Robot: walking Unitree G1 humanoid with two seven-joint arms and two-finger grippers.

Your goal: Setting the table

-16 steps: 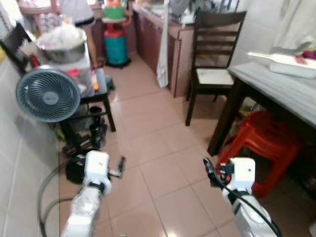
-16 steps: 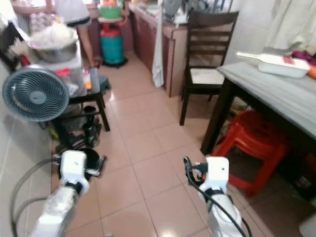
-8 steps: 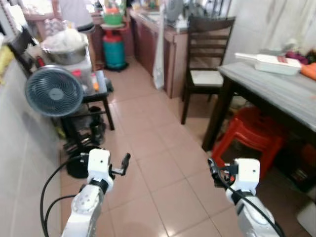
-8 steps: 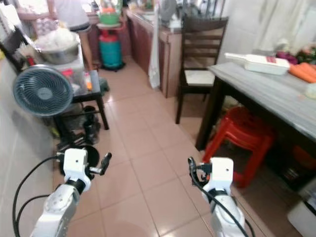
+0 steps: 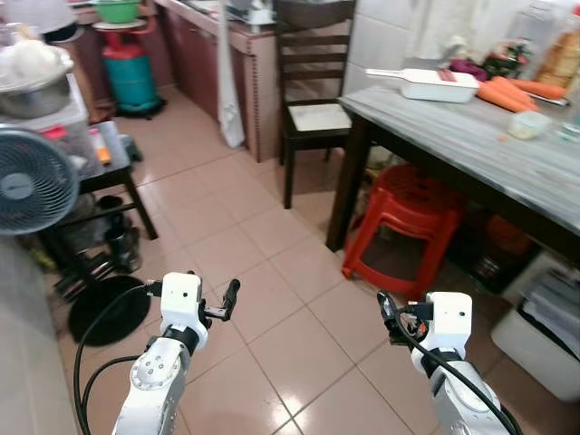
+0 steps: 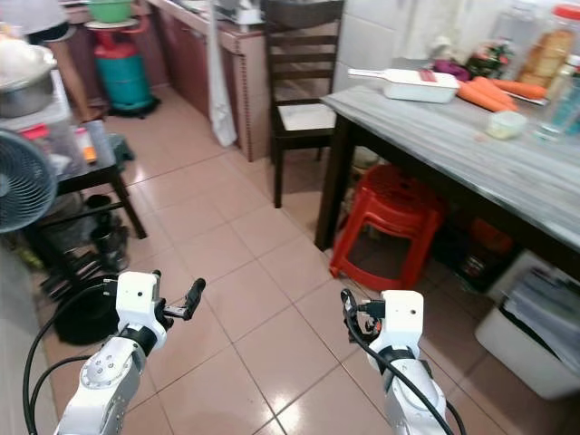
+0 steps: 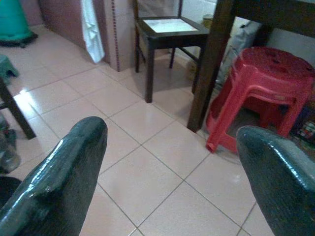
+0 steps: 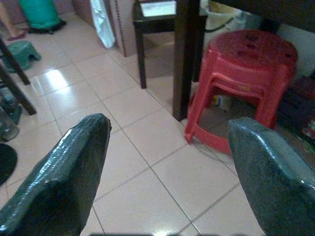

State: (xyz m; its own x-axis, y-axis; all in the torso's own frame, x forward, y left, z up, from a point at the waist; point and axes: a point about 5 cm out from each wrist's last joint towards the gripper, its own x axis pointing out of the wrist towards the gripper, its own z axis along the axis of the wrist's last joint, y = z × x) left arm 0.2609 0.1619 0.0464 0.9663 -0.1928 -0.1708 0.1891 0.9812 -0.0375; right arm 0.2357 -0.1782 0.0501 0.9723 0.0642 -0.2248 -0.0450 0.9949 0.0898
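Grey wood-grain dining table (image 5: 471, 145) at right of a tiled kitchen, carrying a white slicer tray (image 5: 426, 83), carrots (image 5: 512, 93), a small pale bowl (image 5: 527, 124) and jars (image 6: 544, 54) near the wall. Stacked red plastic stools (image 5: 408, 217) tucked beneath the near end, just beside a dark table leg (image 5: 346, 186); white storage bin (image 5: 544, 326) on the floor farther right. Dark wooden chair (image 5: 313, 86) with pale seat beyond the table corner, beside a counter with a white cloth (image 5: 227, 72) hanging from it. Green gas cylinder (image 5: 131, 72) at the far end of the room. Low black side table (image 5: 104, 172) at left, holding a metal bowl (image 5: 36, 86) on a clear box, with a round fan (image 5: 32, 181) in front. Left gripper (image 7: 172, 167) held low over bare pink floor tiles (image 5: 281, 335), fingers (image 7: 59, 182) spread wide apart, holding nothing. Right gripper (image 8: 167, 162) likewise low over the tiles, fingers (image 8: 64, 172) parted and empty, pointed toward the red stools and table leg, well apart from both
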